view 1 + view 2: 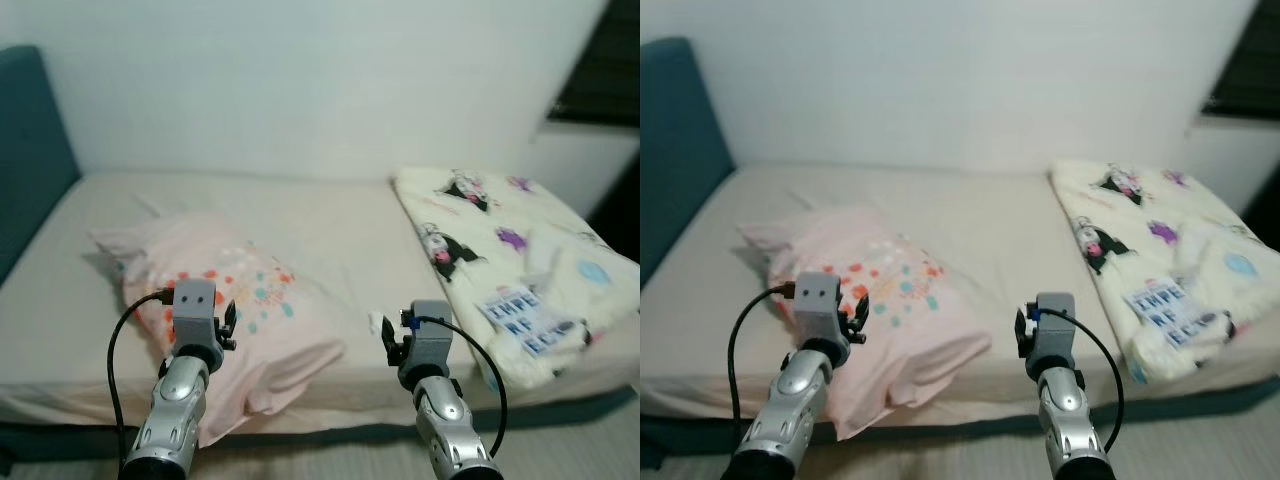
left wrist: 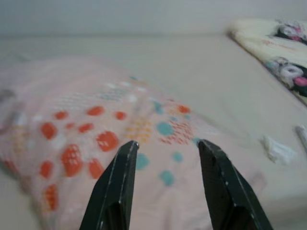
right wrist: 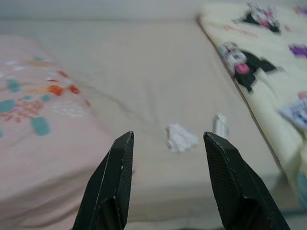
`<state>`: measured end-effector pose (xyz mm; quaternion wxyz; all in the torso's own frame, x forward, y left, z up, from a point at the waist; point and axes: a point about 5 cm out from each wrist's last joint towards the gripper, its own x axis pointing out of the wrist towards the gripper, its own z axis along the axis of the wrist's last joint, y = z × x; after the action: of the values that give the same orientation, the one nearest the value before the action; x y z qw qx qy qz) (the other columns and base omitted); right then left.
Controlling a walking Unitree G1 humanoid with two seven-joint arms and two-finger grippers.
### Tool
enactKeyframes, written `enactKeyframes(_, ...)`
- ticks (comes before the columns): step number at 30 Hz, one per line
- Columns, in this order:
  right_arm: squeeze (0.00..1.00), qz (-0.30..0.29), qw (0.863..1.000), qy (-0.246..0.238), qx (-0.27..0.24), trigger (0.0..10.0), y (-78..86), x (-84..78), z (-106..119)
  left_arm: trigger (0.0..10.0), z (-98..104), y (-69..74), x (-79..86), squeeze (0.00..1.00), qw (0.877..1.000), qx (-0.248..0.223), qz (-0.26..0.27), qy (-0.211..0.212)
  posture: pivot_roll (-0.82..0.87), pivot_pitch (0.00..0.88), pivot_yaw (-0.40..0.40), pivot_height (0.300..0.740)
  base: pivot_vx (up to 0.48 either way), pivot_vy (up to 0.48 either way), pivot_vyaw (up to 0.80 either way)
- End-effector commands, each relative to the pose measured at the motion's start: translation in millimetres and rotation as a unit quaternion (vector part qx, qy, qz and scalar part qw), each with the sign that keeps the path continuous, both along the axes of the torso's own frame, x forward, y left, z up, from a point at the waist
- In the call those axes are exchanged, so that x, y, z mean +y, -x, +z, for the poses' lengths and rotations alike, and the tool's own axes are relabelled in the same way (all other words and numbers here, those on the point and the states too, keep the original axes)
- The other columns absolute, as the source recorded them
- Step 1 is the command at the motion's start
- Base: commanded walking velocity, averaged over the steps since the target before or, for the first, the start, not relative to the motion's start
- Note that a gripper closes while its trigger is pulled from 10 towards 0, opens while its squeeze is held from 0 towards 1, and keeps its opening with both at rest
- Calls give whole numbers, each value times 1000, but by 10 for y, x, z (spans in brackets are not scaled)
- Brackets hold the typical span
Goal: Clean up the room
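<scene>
Beige bed [image 1: 330, 215] across mid-frame; pink dotted pillow [image 1: 235, 300] lower left, cartoon blanket [image 1: 510, 260] right. Left gripper [image 2: 165, 143] spread over pillow; right gripper [image 3: 168, 139] spread above white scrap [image 3: 180, 138].

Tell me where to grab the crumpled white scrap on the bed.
Pinch the scrap across its raised middle, coming from above with the right pincer, which is open and lined up with it. It lies low on the flat sheet, so a side approach would likely just push it along.
</scene>
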<state>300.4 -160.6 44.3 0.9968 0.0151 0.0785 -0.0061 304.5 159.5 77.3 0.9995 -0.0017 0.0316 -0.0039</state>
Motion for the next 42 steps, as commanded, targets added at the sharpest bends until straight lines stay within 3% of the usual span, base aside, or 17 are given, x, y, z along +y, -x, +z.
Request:
enactKeyframes(1,0,-7,1000,-18,-1,10000,-19,-15,18,10000,15,12,-18,0,1000,-7,-5,7,18,0,-75,740,0,0,0)
enactKeyframes(8,0,21,1000,-1,-15,10000,-10,47,44,10000,64,1,-7,0,1000,-22,-4,19,18,0,-75,740,103,0,0)
enactKeyframes(36,0,21,1000,5,-14,10000,-26,36,31,10000,39,26,34,0,1000,-23,-5,19,27,0,-87,740,297,0,0)
enactKeyframes(42,0,15,1000,5,-13,10000,-18,16,24,10000,45,22,-11,0,999,-27,-27,28,26,0,-82,740,91,0,0)
